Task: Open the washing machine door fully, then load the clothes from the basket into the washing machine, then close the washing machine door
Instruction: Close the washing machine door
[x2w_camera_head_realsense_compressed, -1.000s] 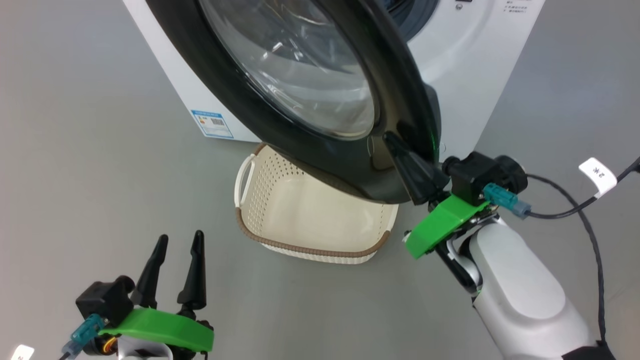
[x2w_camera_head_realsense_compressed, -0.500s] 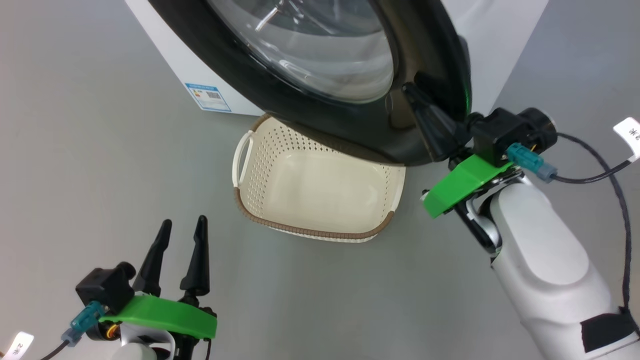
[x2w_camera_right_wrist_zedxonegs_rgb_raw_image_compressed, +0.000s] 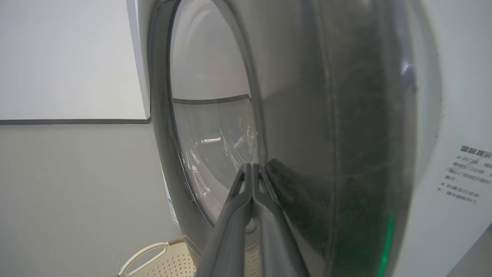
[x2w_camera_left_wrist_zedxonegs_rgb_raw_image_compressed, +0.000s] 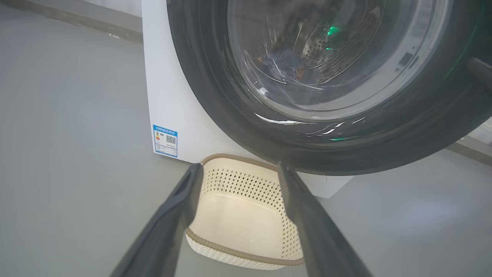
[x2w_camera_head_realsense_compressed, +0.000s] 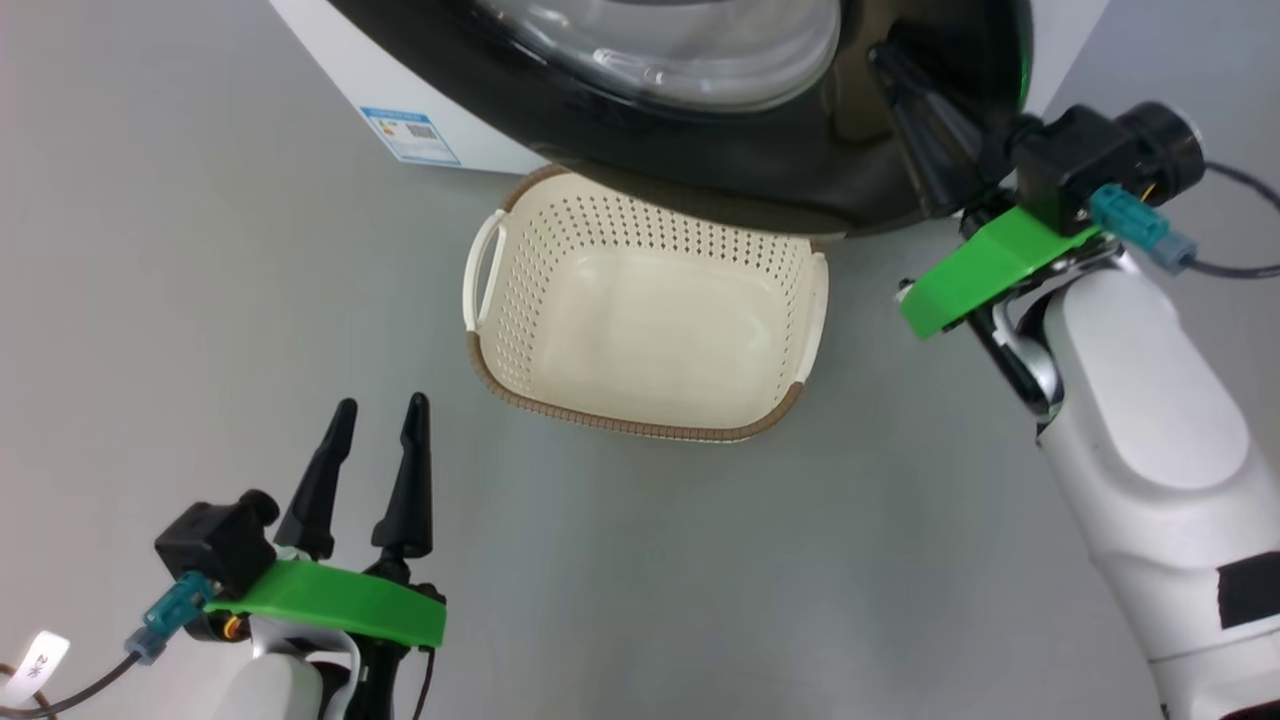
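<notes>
With the basket [x2w_camera_head_realsense_compressed: 620,425] empty on the floor [x2w_camera_head_realsense_compressed: 200,300] at the foot of the washing machine [x2w_camera_left_wrist_zedxonegs_rgb_raw_image_compressed: 169,96] and the clothes [x2w_camera_left_wrist_zedxonegs_rgb_raw_image_compressed: 282,63] in the drum [x2w_camera_left_wrist_zedxonegs_rgb_raw_image_compressed: 326,48], closing seems in hand: the clenched right gripper [x2w_camera_right_wrist_zedxonegs_rgb_raw_image_compressed: 252,169] rests against the washing machine door [x2w_camera_head_realsense_compressed: 760,170], which likely needs pushing home, while the left gripper [x2w_camera_head_realsense_compressed: 380,405] hangs released.

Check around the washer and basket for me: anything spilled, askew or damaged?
Nothing stands out. The basket sits upright and empty below the washing machine door; the clothes show through it, inside the drum. The shut right end effector rests against that door.
</notes>
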Robot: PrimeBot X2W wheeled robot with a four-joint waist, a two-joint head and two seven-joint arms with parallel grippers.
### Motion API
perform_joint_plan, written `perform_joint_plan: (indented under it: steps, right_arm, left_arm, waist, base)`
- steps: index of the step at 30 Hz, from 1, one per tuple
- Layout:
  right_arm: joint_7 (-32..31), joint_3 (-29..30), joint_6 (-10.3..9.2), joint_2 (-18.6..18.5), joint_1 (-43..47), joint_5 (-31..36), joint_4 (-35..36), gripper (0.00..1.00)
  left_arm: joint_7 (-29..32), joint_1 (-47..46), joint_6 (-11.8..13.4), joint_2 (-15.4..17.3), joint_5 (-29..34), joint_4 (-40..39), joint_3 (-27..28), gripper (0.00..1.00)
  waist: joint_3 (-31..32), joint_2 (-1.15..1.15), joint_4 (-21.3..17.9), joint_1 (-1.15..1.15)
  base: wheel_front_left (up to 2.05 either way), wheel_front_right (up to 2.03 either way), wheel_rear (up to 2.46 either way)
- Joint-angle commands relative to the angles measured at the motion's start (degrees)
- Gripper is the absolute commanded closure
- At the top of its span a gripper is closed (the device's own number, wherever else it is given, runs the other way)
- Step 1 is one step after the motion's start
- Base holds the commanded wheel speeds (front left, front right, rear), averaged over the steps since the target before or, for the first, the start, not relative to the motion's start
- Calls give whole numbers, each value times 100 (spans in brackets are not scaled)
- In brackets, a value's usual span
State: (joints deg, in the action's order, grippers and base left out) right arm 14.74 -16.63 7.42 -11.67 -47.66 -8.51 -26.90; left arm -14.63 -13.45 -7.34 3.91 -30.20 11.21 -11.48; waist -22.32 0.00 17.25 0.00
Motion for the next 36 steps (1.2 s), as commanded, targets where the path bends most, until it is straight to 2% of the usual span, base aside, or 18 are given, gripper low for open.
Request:
perform_joint_plan:
  steps: [1, 14, 23, 29, 36]
  right_arm:
    - [26, 13, 7, -3, -158, 89, 98, 100]
    - [26, 304, 7, -476, -1113, 368, -229, 100]
    - [26, 615, 7, -656, -1828, 734, -701, 100]
    - [26, 992, 7, -609, -2134, 1054, -1009, 100]
    - [26, 1033, 7, -474, -1882, 1065, -859, 100]
  left_arm:
    - [-37, -147, -14, 124, -45, -154, 159, 0]
    - [-37, -257, -14, 107, -189, -391, -1, 0]
    - [-37, -366, -14, 82, -315, -656, -298, 0]
    - [-37, -438, -14, 89, -337, -714, -364, 0]
    - [-37, -426, -14, 108, -321, -679, -268, 0]
  waist:
    - [-115, 0, 51, 0]
    - [-614, 0, 374, 0]
    - [-900, 0, 583, 0]
    - [-948, 0, 606, 0]
    - [-850, 0, 482, 0]
  base:
    - [0, 0, 0]
    - [0, 0, 0]
    - [0, 0, 0]
    - [0, 0, 0]
    - [0, 0, 0]
